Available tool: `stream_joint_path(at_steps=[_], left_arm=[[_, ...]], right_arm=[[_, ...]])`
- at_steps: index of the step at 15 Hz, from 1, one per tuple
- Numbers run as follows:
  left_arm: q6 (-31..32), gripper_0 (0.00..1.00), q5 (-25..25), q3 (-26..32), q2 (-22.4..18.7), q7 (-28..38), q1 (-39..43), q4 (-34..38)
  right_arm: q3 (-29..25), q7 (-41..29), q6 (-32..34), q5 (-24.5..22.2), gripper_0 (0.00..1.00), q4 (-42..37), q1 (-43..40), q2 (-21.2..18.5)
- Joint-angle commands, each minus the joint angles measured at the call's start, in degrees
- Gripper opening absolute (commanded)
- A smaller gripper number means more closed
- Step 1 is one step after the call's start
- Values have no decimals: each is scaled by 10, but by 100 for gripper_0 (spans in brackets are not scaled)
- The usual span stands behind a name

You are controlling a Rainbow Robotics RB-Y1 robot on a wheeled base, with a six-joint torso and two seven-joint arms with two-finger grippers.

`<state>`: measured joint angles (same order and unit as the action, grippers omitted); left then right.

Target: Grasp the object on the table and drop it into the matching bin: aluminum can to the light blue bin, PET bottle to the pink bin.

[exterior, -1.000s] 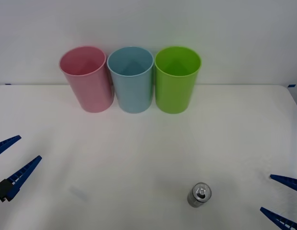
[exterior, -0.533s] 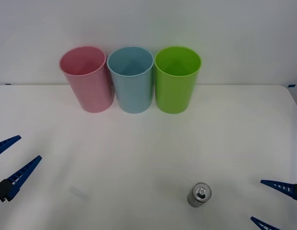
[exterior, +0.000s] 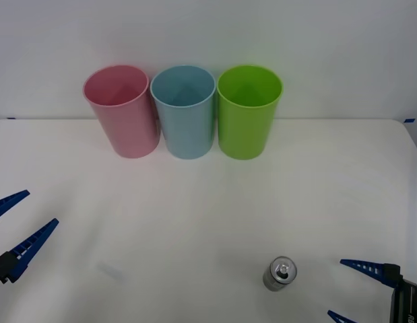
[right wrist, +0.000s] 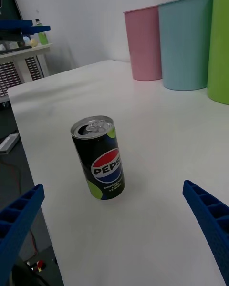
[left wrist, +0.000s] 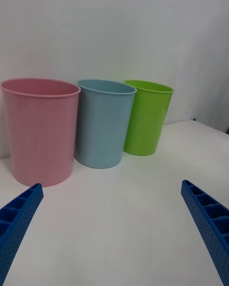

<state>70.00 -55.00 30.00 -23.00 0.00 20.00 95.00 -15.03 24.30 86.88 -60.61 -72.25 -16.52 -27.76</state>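
- Your left hand [exterior: 16, 229] has two bright blue fingers, long wedges tapering to sharp tips, with ribbed, pitted faces.
- At their root you'll see a small black mounting block.
- Your right hand [exterior: 344, 289] carries the same blue, ribbed, pointed fingers [right wrist: 210, 219].
- They join a black wrist housing with faint pale lettering, too small to read.

Your white tabletop [exterior: 195, 215] carries, along its far edge, the pink bin [exterior: 122, 111], light blue bin [exterior: 184, 113] and lime green bin [exterior: 247, 113] in a row; the aluminum can [exterior: 280, 272] stands upright near its near edge.
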Motion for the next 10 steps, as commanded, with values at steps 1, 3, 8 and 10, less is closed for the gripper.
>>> stream_joint_path(at_steps=[1, 3, 8, 10], left_arm=[[0, 100, 0, 0, 0, 0, 0, 0], [0, 100, 0, 0, 0, 0, 0, 0], [0, 100, 0, 0, 0, 0, 0, 0], [0, 100, 0, 0, 0, 0, 0, 0]], right_arm=[[-1, 7, -13, -28, 100, 0, 11, 34], [-1, 14, -22, -45, 100, 0, 18, 55], [26, 29, -53, -63, 100, 0, 27, 82], [48, 36, -72, -63, 100, 0, 30, 86]])
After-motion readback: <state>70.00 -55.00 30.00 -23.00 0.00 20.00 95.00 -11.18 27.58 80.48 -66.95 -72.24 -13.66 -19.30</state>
